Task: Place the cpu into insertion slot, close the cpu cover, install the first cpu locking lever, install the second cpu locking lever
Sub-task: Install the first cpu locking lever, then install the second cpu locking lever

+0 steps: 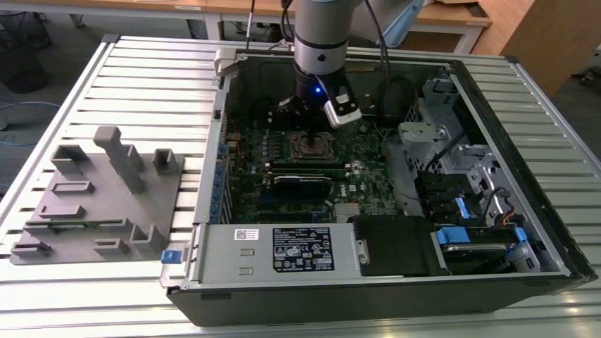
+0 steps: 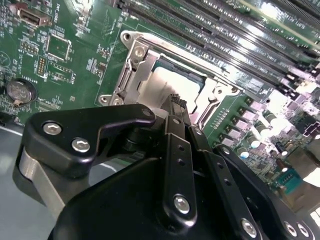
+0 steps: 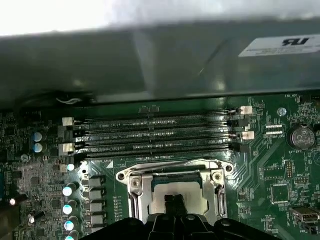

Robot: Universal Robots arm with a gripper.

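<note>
Second wrist view shows the gripper [image 2: 176,101] with fingers pressed together just above the cpu [image 2: 172,84], seated in the insertion slot [image 2: 131,80] (first step seemingly ending), so moving away calls for a straight lift.

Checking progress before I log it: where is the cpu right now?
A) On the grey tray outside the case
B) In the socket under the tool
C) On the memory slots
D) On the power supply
B: in both wrist views the pale cpu lies inside the socket, with the tool right over it.
</note>
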